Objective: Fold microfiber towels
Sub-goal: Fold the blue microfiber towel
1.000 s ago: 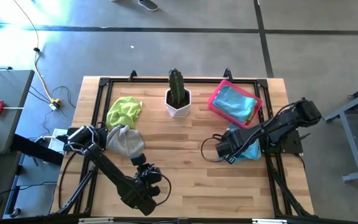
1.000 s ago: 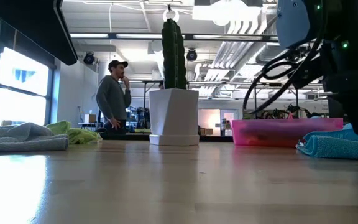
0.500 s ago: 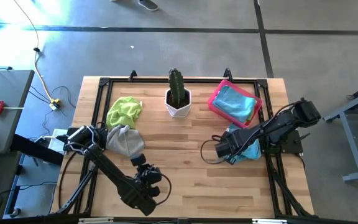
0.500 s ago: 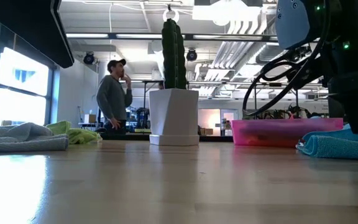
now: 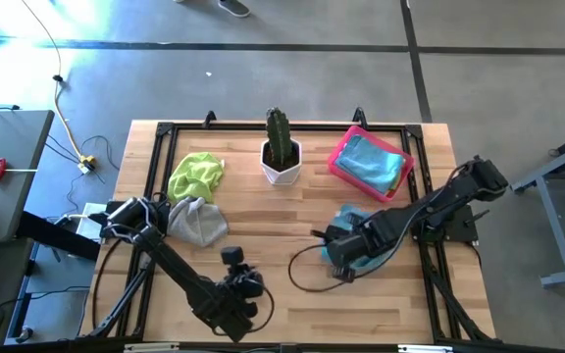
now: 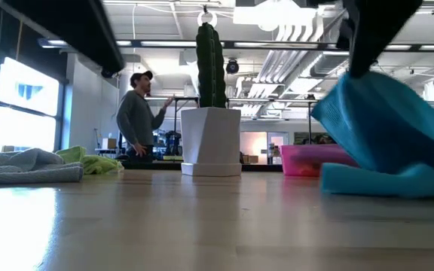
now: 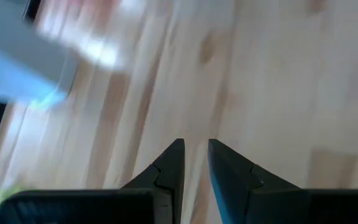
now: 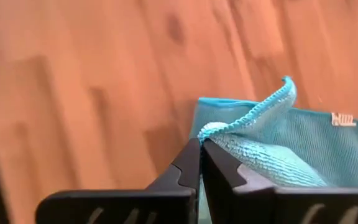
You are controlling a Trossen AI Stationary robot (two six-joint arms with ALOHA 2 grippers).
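Note:
My right gripper (image 8: 201,142) is shut on a light blue towel (image 6: 386,128) over the table's right middle (image 5: 343,257). Another light blue towel (image 5: 369,162) lies in the pink tray (image 5: 339,157) at the far right. A lime green towel (image 5: 196,175) and a grey towel (image 5: 199,221) lie crumpled at the far left. My left gripper (image 7: 194,144) hovers near the front edge (image 5: 235,284), narrowly open over bare wood, with nothing between its fingers. My right gripper pinches the towel's stitched edge (image 8: 219,129) between its two fingertips, coming steeply from above. Whether it has one layer or several, I cannot tell. The held part is raised and the cloth slopes down from it, with its lower part (image 6: 383,181) lying on the table.
A cactus in a white pot (image 5: 281,157) stands at the far middle. Black frame rails (image 5: 150,196) run along the table's sides. Bare wood lies across the middle and front (image 5: 292,226). A person (image 6: 138,117) stands in the room beyond the table.
My right gripper has shut on the light blue towel, then risen and gone toward the table's left and near edge. The gripped edge has lifted and been drawn along, while the towel's lower part has stayed on the table. My left gripper has turned a little in place.

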